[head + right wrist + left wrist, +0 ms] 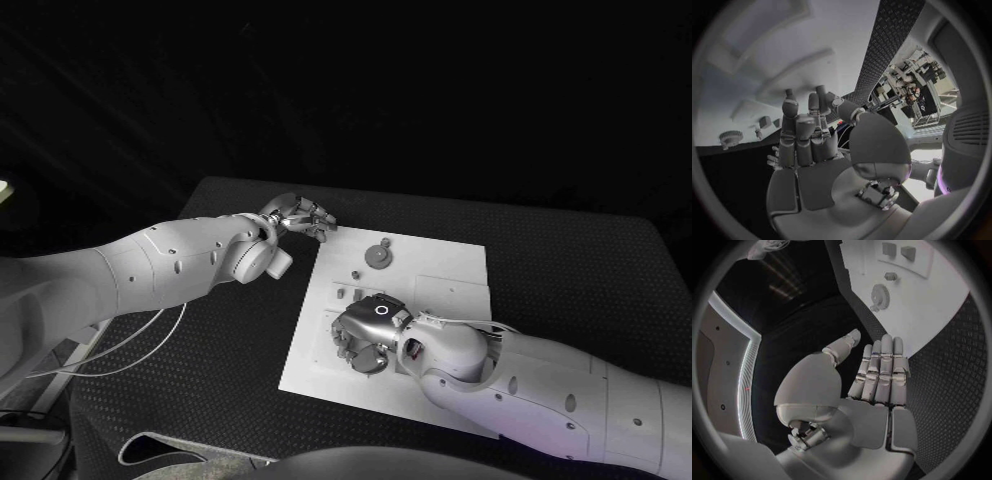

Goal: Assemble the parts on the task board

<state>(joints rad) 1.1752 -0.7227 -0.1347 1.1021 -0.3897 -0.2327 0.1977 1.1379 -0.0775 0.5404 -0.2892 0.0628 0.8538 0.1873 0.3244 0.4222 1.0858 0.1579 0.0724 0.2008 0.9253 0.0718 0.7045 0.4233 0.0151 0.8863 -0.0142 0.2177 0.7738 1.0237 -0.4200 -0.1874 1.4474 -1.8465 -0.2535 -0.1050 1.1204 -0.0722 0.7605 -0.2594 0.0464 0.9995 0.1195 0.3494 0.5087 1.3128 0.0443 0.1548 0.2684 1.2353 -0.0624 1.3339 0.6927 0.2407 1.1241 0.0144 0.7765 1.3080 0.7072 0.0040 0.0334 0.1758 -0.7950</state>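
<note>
On the black table (173, 400) lies the white task board (433, 270), with a grey gear-shaped part (379, 256) resting flat near its far edge. Just off the board's far left corner hovers the left hand (299, 216); its wrist view shows the fingers (879, 372) straight, side by side and holding nothing, over bare table. Over the board's near half sits the right hand (369, 335), fingers (798, 135) pointing down toward the board; whether they pinch anything cannot be told.
</note>
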